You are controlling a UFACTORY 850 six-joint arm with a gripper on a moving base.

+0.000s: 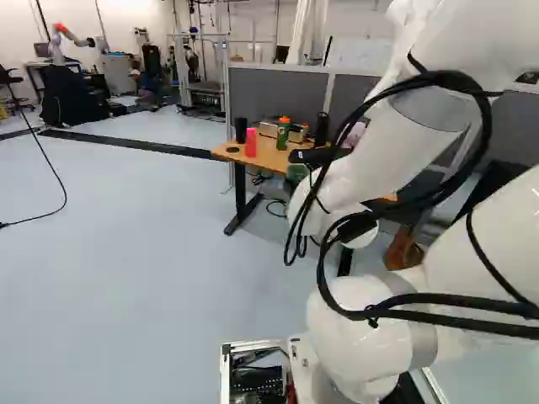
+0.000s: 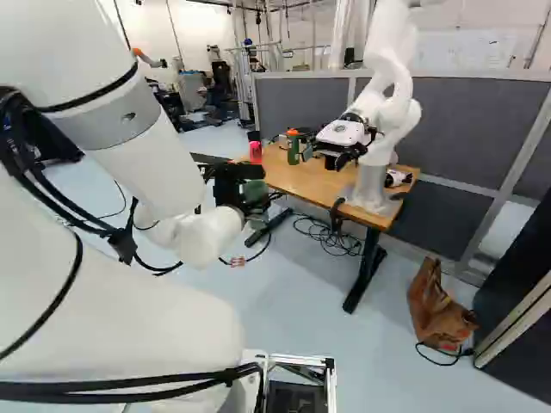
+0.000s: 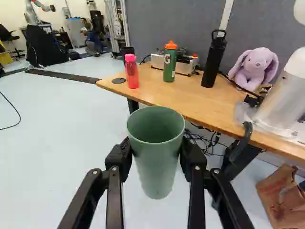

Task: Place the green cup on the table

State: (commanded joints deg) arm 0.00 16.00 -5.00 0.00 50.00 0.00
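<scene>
In the right base view my gripper (image 2: pixel 231 184) is a dark shape at the arm's end, with the green cup (image 2: pixel 255 193) at its far side. The wrist view shows the gripper (image 3: pixel 156 153) shut on the green cup (image 3: pixel 157 164), one finger against each side. The cup's open mouth faces up toward the camera, and its lower part hangs over the floor. Ahead of it stands the wooden table (image 3: pixel 198 102), whose near edge lies beyond the cup. Cup and table appear apart.
On the table stand a pink bottle (image 3: pixel 132 71), a green bottle with orange cap (image 3: pixel 169 62), a black bottle (image 3: pixel 214 59), a plush rabbit (image 3: pixel 255 69) and another robot (image 2: pixel 375 185). A brown bag (image 2: pixel 437 310) lies on the floor. Grey partitions (image 2: pixel 465 129) rise behind the table.
</scene>
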